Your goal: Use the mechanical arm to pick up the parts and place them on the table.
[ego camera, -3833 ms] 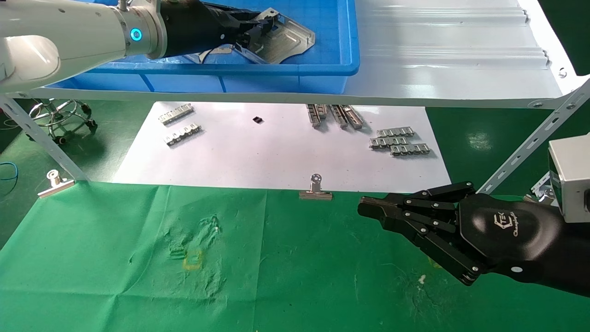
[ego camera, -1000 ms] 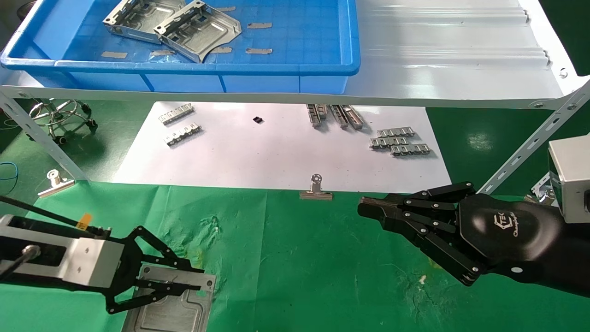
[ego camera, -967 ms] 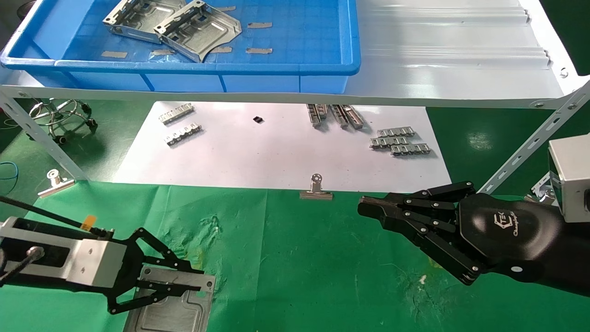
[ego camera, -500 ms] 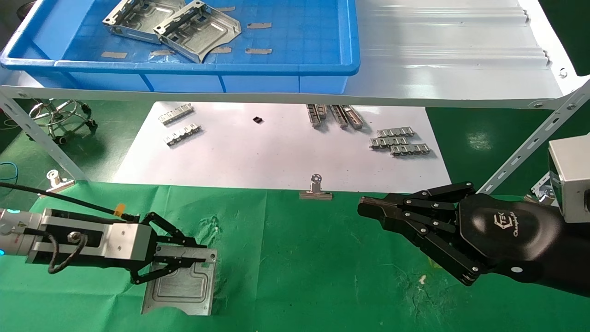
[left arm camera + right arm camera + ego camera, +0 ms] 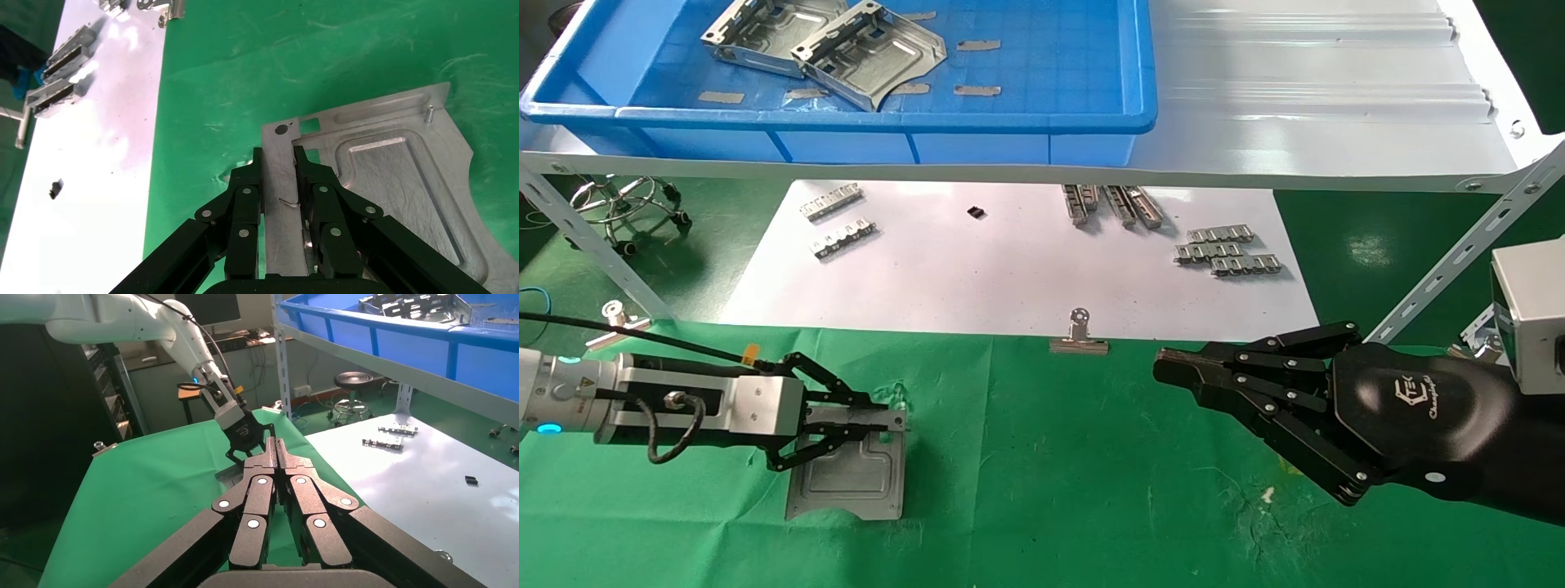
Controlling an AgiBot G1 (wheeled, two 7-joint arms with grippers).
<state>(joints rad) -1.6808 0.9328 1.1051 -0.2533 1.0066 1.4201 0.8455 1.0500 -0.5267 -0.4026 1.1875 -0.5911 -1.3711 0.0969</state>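
Note:
My left gripper (image 5: pixel 887 419), on the white arm with the yellow-tagged cable, is shut on the raised far edge of one silver plate (image 5: pixel 850 478). The plate lies low over the green table (image 5: pixel 1050 490) at the front left. In the left wrist view the jaws (image 5: pixel 278 156) clamp the plate's upright flange, and the plate body (image 5: pixel 392 184) spreads to one side. Two more plates (image 5: pixel 764 28) (image 5: pixel 870 53) lie in the blue bin. My right gripper (image 5: pixel 1164 367) is shut and empty, parked over the table's right side; its own view shows its tips (image 5: pixel 275 444) pressed together.
The blue bin (image 5: pixel 887 122) stands on the white shelf (image 5: pixel 1295 106) at the back. Under the shelf a white paper sheet (image 5: pixel 1009 269) holds toothed strips (image 5: pixel 1228 249) (image 5: pixel 838 220). Binder clips (image 5: pixel 1079 339) (image 5: pixel 617 322) pin the cloth's far edge.
My left gripper carried a plate from the bin down to the table, then moved it away from the near edge and rightwards. The right arm has not moved.

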